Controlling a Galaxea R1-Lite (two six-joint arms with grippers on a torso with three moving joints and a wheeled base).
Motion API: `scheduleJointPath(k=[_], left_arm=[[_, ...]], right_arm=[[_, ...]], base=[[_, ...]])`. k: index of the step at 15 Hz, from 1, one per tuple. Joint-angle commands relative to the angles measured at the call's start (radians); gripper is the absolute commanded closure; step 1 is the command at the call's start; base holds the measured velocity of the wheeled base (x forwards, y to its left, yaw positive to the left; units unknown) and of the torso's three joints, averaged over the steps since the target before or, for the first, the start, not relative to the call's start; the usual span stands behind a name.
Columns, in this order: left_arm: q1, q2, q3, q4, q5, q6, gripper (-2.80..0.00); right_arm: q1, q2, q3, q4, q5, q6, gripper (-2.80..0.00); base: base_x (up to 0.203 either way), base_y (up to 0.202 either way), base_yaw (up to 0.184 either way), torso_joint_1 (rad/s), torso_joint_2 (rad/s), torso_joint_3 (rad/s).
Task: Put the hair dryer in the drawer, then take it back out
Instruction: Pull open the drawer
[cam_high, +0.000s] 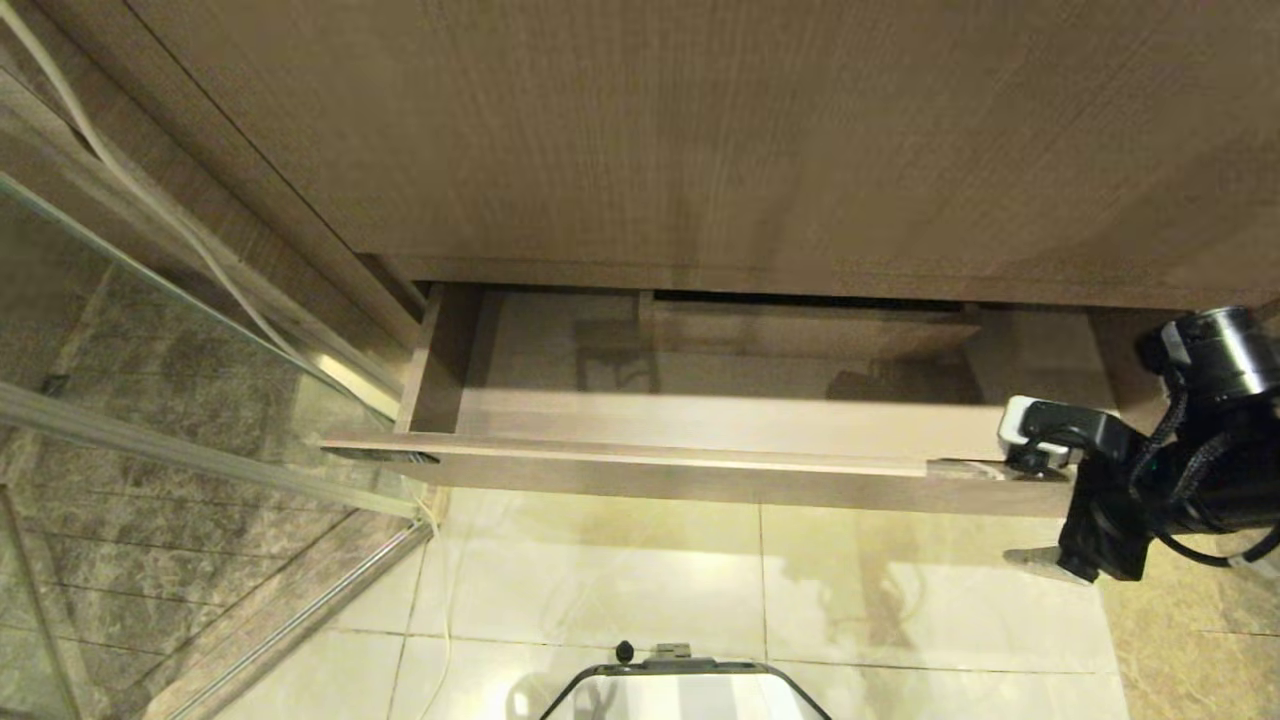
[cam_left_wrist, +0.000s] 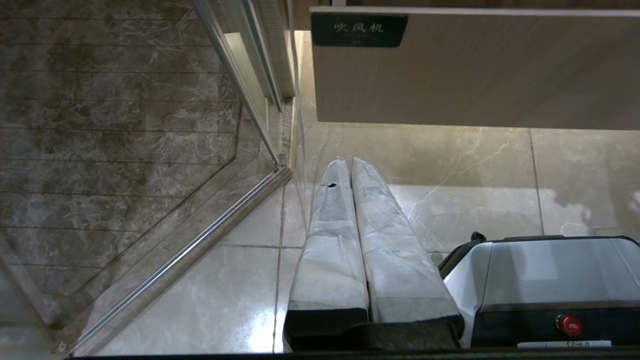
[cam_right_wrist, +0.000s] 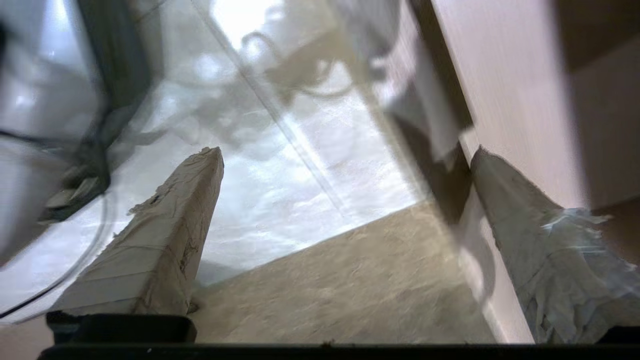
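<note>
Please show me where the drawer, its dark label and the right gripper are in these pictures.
drawer (cam_high: 640, 462): head view, top edge of its front panel.
label (cam_left_wrist: 358, 30): left wrist view, middle of the dark plate.
right gripper (cam_right_wrist: 345, 200): right wrist view, gap between its spread fingertips.

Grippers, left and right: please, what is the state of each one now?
Left gripper: closed, holding nothing, parked low beside the robot's base.
Right gripper: open, holding nothing, at the right end of the drawer front.
</note>
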Motion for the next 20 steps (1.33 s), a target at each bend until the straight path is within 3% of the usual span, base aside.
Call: scheduleJointPath(k=[1,4,10,11,14,17,20], left_arm=[[-0.001,0.0,0.0,0.0,0.0,-0.001,0.0],[0.0,0.0,0.002,0.0,0.0,-0.001,0.0],[0.0,0.0,0.0,0.0,0.001,-0.001,0.0],[0.0,0.0,0.001,0.0,0.0,-0.001,0.0],[0.0,0.0,0.002,0.0,0.001,-0.001,0.0],[0.0,0.0,0.001,0.0,0.0,-0.001,0.0],[0.0,0.0,0.001,0.0,0.0,-0.001,0.0]], right_arm=[[-0.007,-0.085,0.027,-0.001,0.002,0.007,-2.8],[-0.017,-0.123,0.008,-0.007,0.013,0.056,-2.8],[-0.034,-0.329,0.011,-0.004,0.076,0.376,-2.8],[-0.037,-0.385,0.018,-0.002,0.071,0.398,0.0],[-0.044,-0.531,0.075,-0.009,0.052,0.436,0.0],[-0.044,-0.682,0.163,-0.015,0.048,0.55,0.0],[-0.04,-0.791,0.236,-0.003,0.017,0.581,0.0]], base=[[0.0,0.0,0.0,0.0,0.0,0.0],[0.0,0.0,0.0,0.0,0.0,0.0],[0.0,0.0,0.0,0.0,0.0,0.0],[0.0,0.0,0.0,0.0,0.0,0.0],[0.0,0.0,0.0,0.0,0.0,0.0],[0.0,0.0,0.0,0.0,0.0,0.0],[0.0,0.0,0.0,0.0,0.0,0.0]])
